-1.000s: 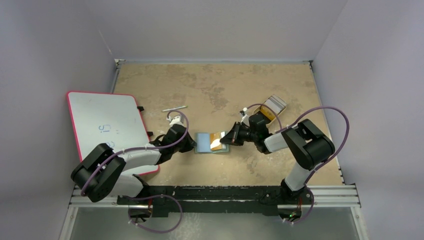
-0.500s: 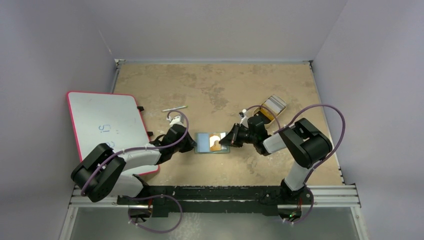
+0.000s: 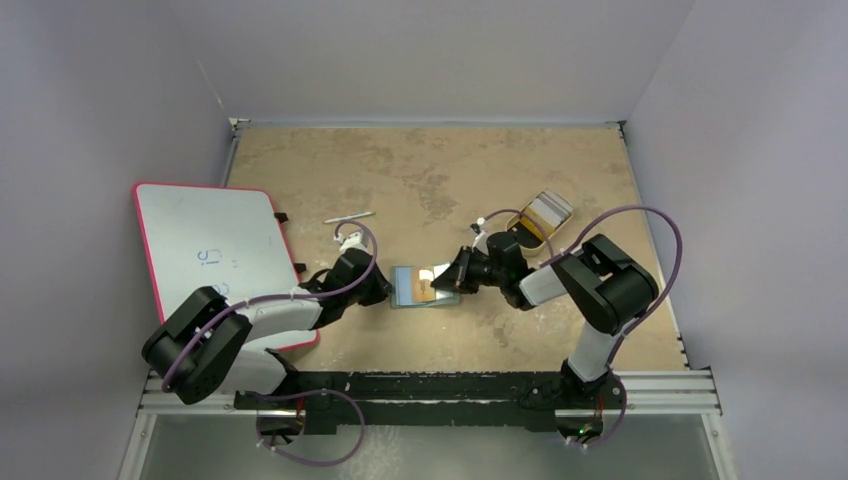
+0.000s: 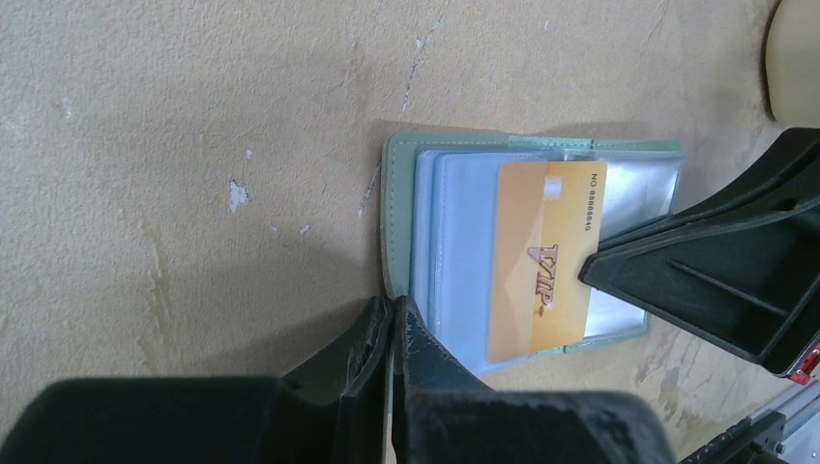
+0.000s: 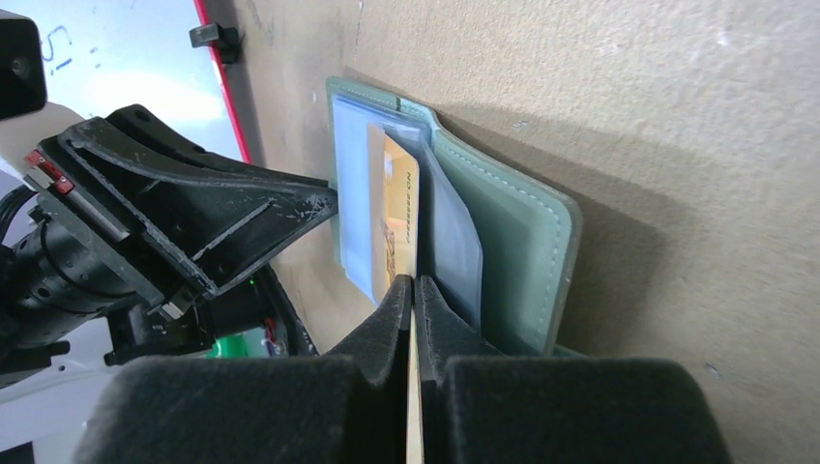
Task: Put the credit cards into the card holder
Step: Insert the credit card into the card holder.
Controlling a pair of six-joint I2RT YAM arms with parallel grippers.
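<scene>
1. The left gripper [image 4: 392,307] is clenched, its tips against the left edge of the card holder [image 4: 398,213]; whether they pinch the cover I cannot tell.
2. The card holder lies open on the table [image 3: 400,170] between the two arms; a yellow-orange card [image 4: 537,261] rests among its inner pockets.
3. The right gripper [image 5: 413,282] is clenched at that card's outer edge; pinching or merely pressing is unclear.
4. Off to the left lies a red-rimmed whiteboard [image 3: 205,245]; farther back on the right sits a tan tray [image 3: 545,212].

orange card [image 4: 541,261] marked "VIP" and "NO 888…", whiteboard [image 3: 205,240] with blue handwritten "is"
</scene>
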